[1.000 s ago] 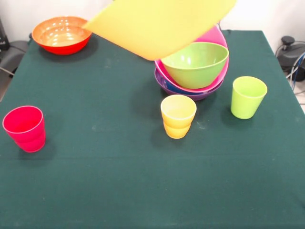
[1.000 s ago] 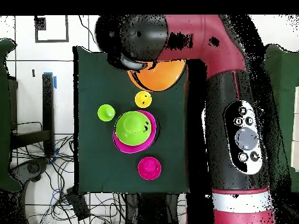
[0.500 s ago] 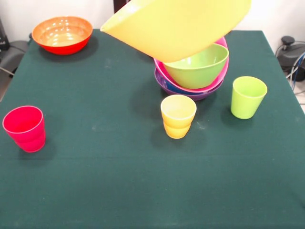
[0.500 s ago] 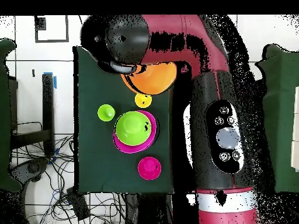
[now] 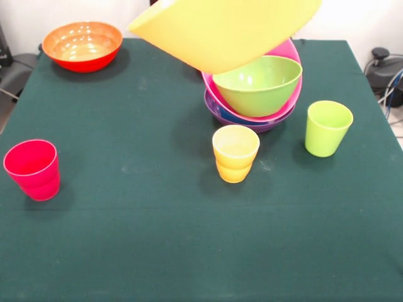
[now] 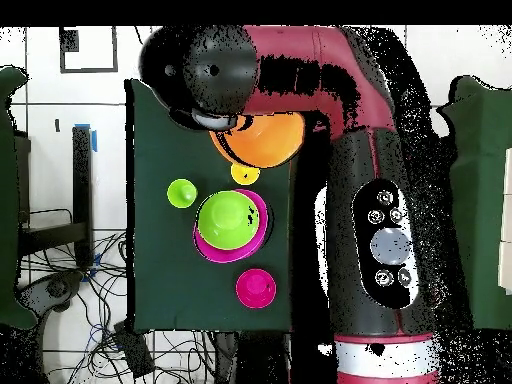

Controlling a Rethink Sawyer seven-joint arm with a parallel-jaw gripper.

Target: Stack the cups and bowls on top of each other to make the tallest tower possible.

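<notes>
Three cups are counted on the green table cloth (image 5: 157, 251) in the front view. The red cup (image 5: 33, 169) stands upright nearest, at about 9 o'clock from the middle of the table. The yellow cup (image 5: 235, 153) stands upright near the middle, and the lime green cup (image 5: 327, 128) stands upright at 3 o'clock from it, well apart.

Just behind the yellow cup, at its 12 o'clock, the tower (image 5: 255, 100) is found. Three nested bowls can be counted in it: a purple bowl (image 5: 252, 121) lowest, a large pink bowl (image 5: 286, 94) in it, tilted, and a lime green bowl (image 5: 258, 83) on top. A thin blue rim shows between purple and pink, but what it belongs to cannot be told.

A fourth bowl, the large light orange bowl (image 5: 223, 28), is held tilted in the air above the tower, at its 11 o'clock, its underside turned toward the camera. A fifth, the red-orange bowl (image 5: 82, 45), rests alone at the far corner, at 10 o'clock.

In the overhead view, the light orange bowl (image 6: 262, 137) is partly covered by the arm's black head (image 6: 205, 75). The gripper is hidden there, so whether its fingers are apart or together cannot be told.
</notes>
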